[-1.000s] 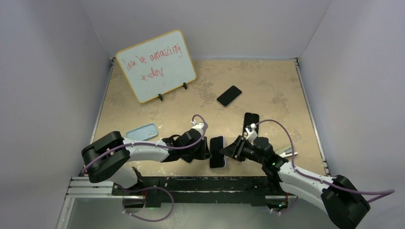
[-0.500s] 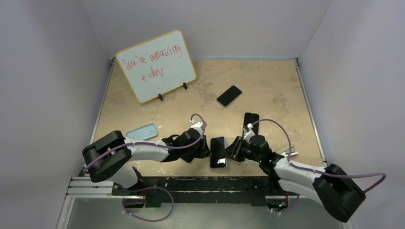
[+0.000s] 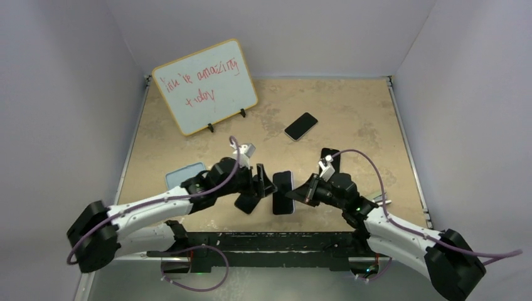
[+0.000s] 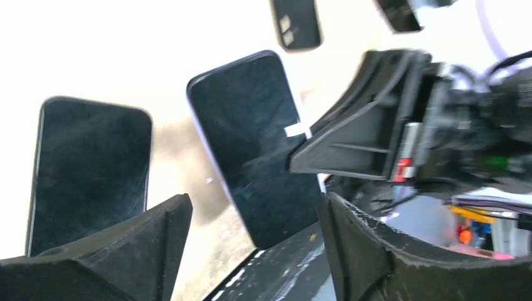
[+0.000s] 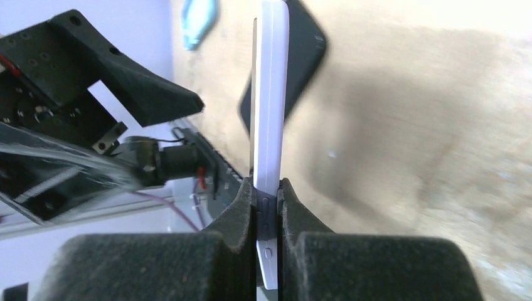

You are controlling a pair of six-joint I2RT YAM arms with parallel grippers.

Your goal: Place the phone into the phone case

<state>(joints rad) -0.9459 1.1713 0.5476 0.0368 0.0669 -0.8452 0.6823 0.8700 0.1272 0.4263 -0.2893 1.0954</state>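
The phone [image 3: 283,192] has a dark screen and a white rim, and it hangs tilted just above the table near the front edge. My right gripper [image 3: 300,194] is shut on its right long edge; the right wrist view shows the phone [image 5: 271,94] edge-on between the pads of that gripper [image 5: 268,188]. My left gripper [image 3: 263,187] stands open just left of the phone [image 4: 251,138], apart from it, and this gripper [image 4: 254,207] holds nothing. A light blue phone case [image 3: 185,174] lies further left, partly behind the left arm. A black phone-shaped slab [image 4: 91,169] lies flat beside the phone.
A whiteboard [image 3: 206,84] with red writing stands at the back left. Another dark phone [image 3: 301,126] lies mid-table, and a black case-like piece [image 3: 329,155] lies behind the right arm. A small light object [image 3: 378,199] sits at the right. The black front rail [image 3: 263,239] runs below the arms.
My right gripper has shut on the phone and raised it off the table. My left gripper has opened, and the left arm has swung up and back to the left.
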